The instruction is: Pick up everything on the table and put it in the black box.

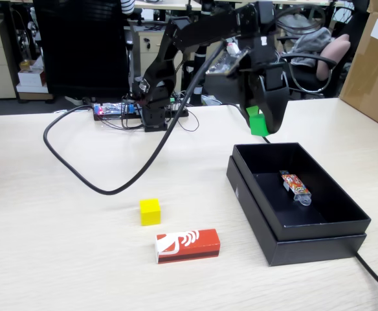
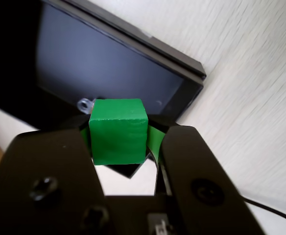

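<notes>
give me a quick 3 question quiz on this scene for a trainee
1. True or false: the hand is shut on the green cube.
2. In the fixed view, which lies nearer the black box: the yellow cube or the red block?
3. What already lies inside the box?
   A. a wrapped item
   B. a blue cube
   C. nothing

Key: 1 true; 2 the red block; 3 A.

A green cube (image 1: 258, 122) is held above the far edge of the black box (image 1: 318, 241). A yellow cube (image 1: 150, 211) and red block (image 1: 188, 245) lie left on the table (image 1: 59, 259).
</notes>
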Controlling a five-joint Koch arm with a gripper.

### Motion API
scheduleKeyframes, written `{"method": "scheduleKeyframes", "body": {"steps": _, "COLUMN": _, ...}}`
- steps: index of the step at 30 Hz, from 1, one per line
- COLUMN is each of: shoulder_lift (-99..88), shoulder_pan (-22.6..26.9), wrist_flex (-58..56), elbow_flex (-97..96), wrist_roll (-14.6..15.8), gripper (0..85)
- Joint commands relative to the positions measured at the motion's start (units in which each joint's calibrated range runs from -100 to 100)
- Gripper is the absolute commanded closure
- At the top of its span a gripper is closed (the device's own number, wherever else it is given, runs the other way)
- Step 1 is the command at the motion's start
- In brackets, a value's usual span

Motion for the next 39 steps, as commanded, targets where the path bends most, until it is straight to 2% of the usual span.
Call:
{"method": "scheduleKeyframes", "body": {"steps": 1, "shoulder_lift": 3.2, "shoulder_pan": 0.4, "wrist_flex": -0.7, "elbow_flex": 1.6, "wrist_roll": 0.5, "gripper": 82.9}}
{"method": "scheduleKeyframes", "body": {"steps": 14, "shoulder_lift": 7.6, "shoulder_pan": 0.1, "wrist_flex": -0.5, "elbow_flex": -3.3, "wrist_roll": 1.1, "gripper": 81.9}}
{"method": "scheduleKeyframes", "body": {"steps": 16, "shoulder_lift": 7.5, "shoulder_pan": 0.0, "wrist_flex": -0.5, "elbow_flex": -4.3, "wrist_roll": 1.1, "gripper": 72.9}}
{"method": "scheduleKeyframes", "body": {"steps": 17, "shoulder_lift": 7.5, "shoulder_pan": 0.1, "wrist_flex": -0.5, "elbow_flex": -4.6, "wrist_roll": 1.1, "gripper": 72.0}}
{"method": "scheduleKeyframes", "body": {"steps": 30, "shoulder_lift": 6.4, "shoulder_pan": 0.1, "wrist_flex": -0.5, "elbow_flex": -7.6, "wrist_roll": 1.2, "gripper": 71.7}}
{"method": "scheduleKeyframes", "body": {"steps": 33, "shoulder_lift": 6.1, "shoulder_pan": 0.1, "wrist_flex": -0.5, "elbow_flex": -8.4, "wrist_roll": 1.3, "gripper": 59.8}}
{"method": "scheduleKeyframes", "body": {"steps": 39, "shoulder_lift": 2.1, "shoulder_pan": 0.2, "wrist_flex": -0.5, "elbow_flex": -6.7, "wrist_roll": 1.3, "gripper": 58.9}}
